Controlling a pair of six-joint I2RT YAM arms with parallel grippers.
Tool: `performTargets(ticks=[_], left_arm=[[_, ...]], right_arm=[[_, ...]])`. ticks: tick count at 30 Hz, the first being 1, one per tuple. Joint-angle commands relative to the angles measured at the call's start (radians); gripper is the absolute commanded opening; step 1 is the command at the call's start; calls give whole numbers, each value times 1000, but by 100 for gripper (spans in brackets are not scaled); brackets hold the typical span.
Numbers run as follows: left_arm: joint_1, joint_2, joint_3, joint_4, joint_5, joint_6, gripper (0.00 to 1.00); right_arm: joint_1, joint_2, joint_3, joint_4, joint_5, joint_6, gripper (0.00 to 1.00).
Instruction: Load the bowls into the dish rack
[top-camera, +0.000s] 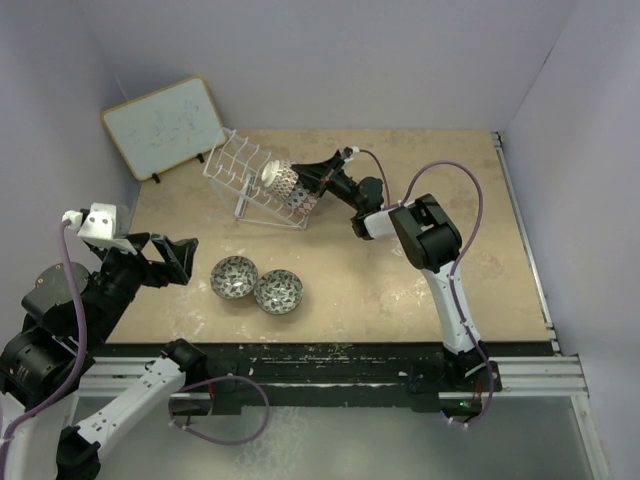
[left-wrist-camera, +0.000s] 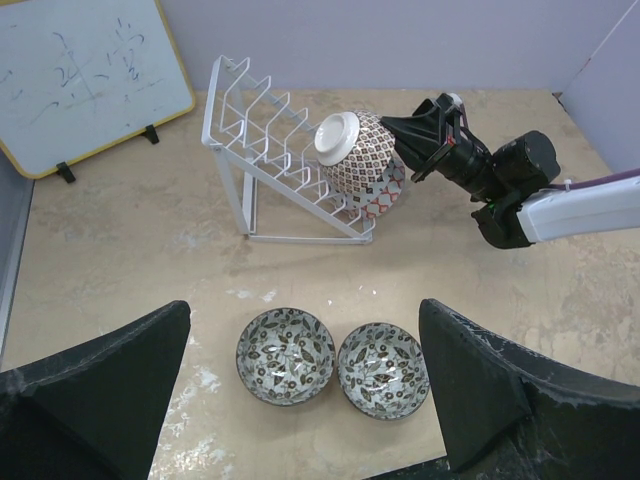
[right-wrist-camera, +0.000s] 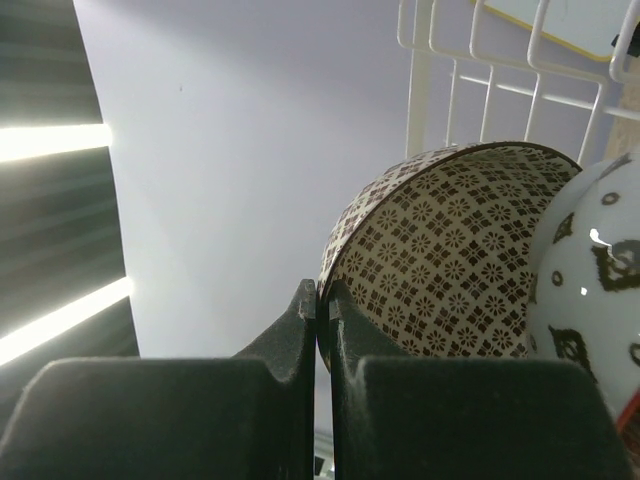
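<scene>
Left wrist view: two bowls not yet loaded.
Left gripper (left-wrist-camera: 303, 305) gapes wide and empty above two grey-black bowls (left-wrist-camera: 286, 356) on the table (left-wrist-camera: 120, 260); beyond, right gripper (right-wrist-camera: 318, 295), pinched together, meets the beige-brown bowl (left-wrist-camera: 360, 165) leaning in the dish rack (left-wrist-camera: 262, 120). Pushing likely skids the light rack or tips that bowl out.

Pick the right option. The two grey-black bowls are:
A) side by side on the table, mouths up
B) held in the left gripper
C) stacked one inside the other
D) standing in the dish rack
A: the two grey-black bowls sit next to each other, mouths up, on the table, in front of the dish rack and not in it.
</scene>
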Motion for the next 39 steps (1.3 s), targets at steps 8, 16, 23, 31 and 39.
performTargets(ticks=[8,16,23,31,39], left_arm=[[4,1,8,29,1,9,99],[4,-1,12,30,5,10,99],[4,-7,13,19,6,3,99],[4,-4,16,22,9,-5,99],[4,-9,12,24,16,-16,99]], right_arm=[[2,-15,-17,388,59,23,8],[-2,-7,-42,388,65,27,10],[-1,42,30,390,36,56,13],[-3,30,8,388,50,57,18],[-8,0,-56,384,36,41,32]])
